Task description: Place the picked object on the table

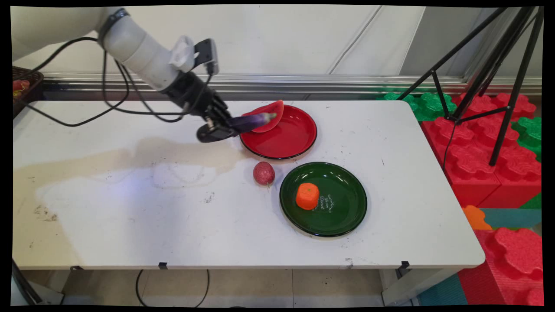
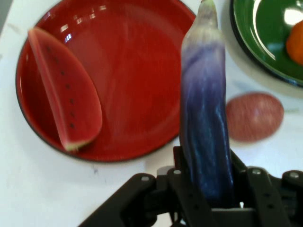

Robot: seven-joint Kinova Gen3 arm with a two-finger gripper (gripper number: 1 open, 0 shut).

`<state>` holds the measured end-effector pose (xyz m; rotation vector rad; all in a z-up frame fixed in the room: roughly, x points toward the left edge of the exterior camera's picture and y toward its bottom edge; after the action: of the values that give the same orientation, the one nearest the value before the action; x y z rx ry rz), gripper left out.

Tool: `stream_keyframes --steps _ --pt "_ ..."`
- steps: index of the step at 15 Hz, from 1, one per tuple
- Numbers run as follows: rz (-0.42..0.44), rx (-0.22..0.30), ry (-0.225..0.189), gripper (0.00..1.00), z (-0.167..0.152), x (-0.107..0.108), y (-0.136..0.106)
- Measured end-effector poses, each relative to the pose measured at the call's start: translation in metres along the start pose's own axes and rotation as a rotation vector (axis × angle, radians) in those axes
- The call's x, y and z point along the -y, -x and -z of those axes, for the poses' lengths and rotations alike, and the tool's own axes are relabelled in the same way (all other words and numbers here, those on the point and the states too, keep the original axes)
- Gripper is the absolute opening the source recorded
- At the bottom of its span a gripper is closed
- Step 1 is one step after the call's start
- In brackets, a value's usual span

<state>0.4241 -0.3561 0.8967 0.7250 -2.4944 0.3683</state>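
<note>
**Eggplant held over red plate rim**

Eggplant (image 2: 204, 123), purple, clamped lengthwise in the pincer (image 1: 221, 125), raised off the tabletop (image 1: 130, 216) with its tip in front of the watermelon slice on the red plate (image 1: 299, 138). Nearest the camera: green plate (image 1: 347, 216) carrying an orange fruit (image 1: 307, 196). Just left of it, a speckled red fruit (image 1: 264, 173) on the tabletop. Farther back, watermelon slice (image 2: 64, 106) lying in the red plate.
</note>
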Motion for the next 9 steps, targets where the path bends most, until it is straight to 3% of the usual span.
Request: stream_keyframes --steps 9 --pt "-0.041 0.121 0.031 0.0 0.005 -0.01 0.055"
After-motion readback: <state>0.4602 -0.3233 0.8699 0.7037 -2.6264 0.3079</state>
